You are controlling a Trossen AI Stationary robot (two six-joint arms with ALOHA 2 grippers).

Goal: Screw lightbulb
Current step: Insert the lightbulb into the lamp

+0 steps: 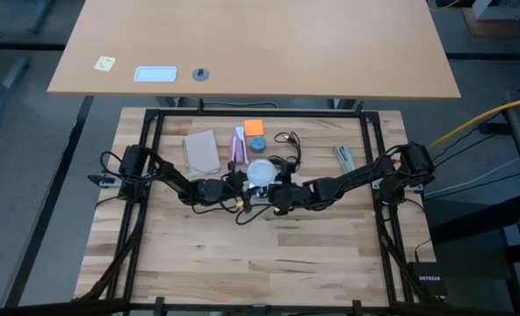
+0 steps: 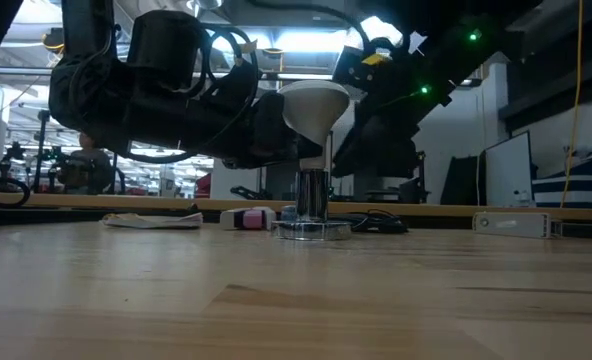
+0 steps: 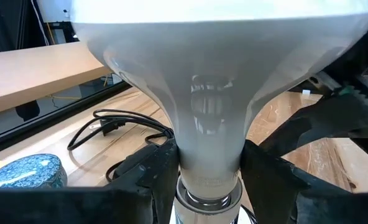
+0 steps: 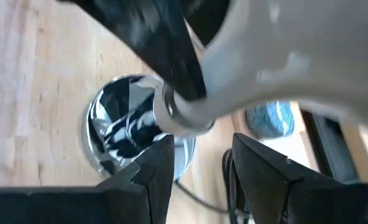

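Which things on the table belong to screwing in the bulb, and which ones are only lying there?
For the job:
- frosted white lightbulb, left gripper clamped on its neck
- round silvery socket base
- right gripper near the bulb's neck

Lying about:
- pink-and-white object
- orange square pad
- blue speckled round object

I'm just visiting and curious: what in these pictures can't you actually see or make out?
- High view: the socket base, covered by the lightbulb.
- Left wrist view: the left gripper grips the neck; the globe's top is cut off.
- Right wrist view: whether the right gripper touches the chrome socket.
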